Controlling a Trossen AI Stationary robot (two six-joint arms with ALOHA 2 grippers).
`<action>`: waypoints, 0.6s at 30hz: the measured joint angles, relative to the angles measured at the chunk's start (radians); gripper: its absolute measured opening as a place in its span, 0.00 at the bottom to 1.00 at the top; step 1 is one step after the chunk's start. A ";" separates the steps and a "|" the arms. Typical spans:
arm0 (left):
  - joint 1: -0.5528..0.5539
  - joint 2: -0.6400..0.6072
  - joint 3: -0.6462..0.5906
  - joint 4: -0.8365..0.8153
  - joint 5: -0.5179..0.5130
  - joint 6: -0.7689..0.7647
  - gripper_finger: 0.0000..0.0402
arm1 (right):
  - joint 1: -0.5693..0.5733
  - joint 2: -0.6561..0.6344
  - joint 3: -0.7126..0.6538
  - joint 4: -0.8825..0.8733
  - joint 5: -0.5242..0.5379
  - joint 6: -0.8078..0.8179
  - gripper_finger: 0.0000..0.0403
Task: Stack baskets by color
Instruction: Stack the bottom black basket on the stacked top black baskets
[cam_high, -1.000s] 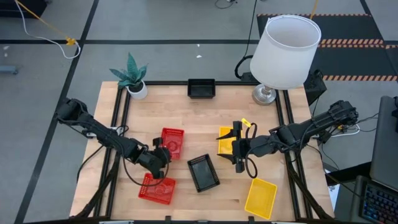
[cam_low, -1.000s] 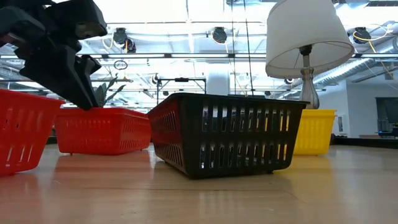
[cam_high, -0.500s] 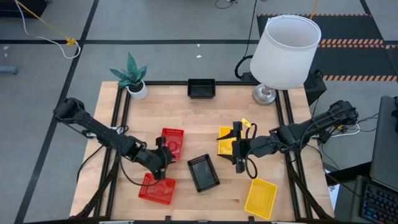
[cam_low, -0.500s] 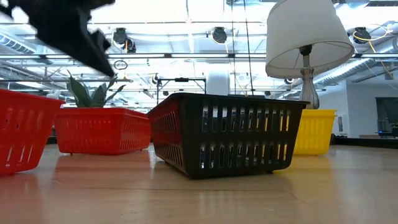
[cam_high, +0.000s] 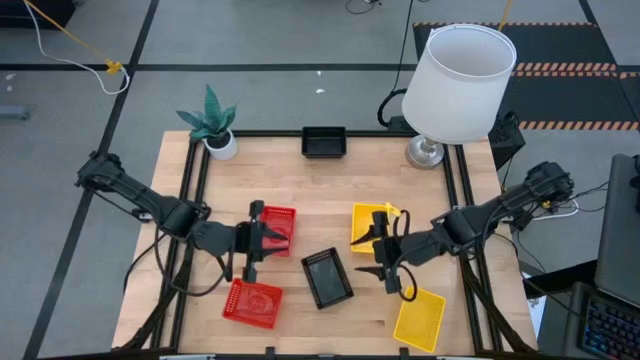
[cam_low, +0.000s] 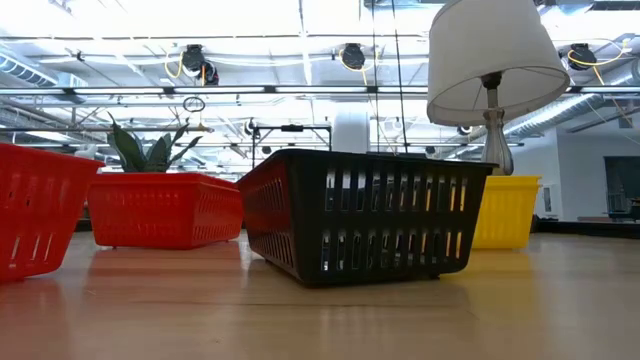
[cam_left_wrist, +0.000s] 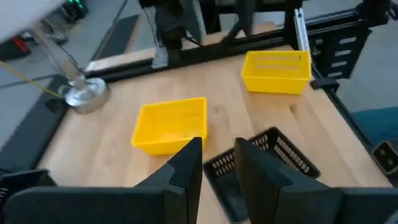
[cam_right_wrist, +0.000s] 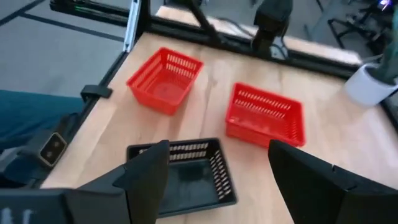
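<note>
Six baskets sit on their bases on the wooden table. Two red baskets (cam_high: 278, 228) (cam_high: 252, 303) are on the left. A black basket (cam_high: 327, 277) is in the middle and another black basket (cam_high: 324, 142) sits at the far edge. Two yellow baskets (cam_high: 368, 222) (cam_high: 419, 318) are on the right. My left gripper (cam_high: 262, 240) hovers above the far red basket, pointing right, its fingers (cam_left_wrist: 186, 168) a little apart with nothing between them. My right gripper (cam_high: 372, 255) hovers by the far yellow basket, wide open and empty. Neither gripper shows in the low view.
A white lamp (cam_high: 455, 85) stands at the far right corner and a potted plant (cam_high: 212, 125) at the far left corner. Bare wood lies between the baskets and along the far half of the table (cam_high: 330, 185).
My left gripper has risen from just above the near red basket, leaving the low view, and has rolled about its own axis. Its finger gap looks unchanged. My right gripper has drifted slightly toward the near edge. No basket has moved.
</note>
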 joint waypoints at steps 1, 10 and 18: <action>0.000 -0.001 0.003 -0.003 -0.008 0.013 0.24 | 0.006 0.008 0.000 -0.004 0.000 0.017 0.66; 0.033 0.003 -0.001 -0.087 -0.023 0.085 0.24 | 0.055 0.133 0.009 -0.010 -0.123 0.140 0.66; 0.114 0.002 -0.001 -0.086 -0.024 0.150 0.24 | 0.049 0.327 0.062 -0.004 -0.263 0.167 0.66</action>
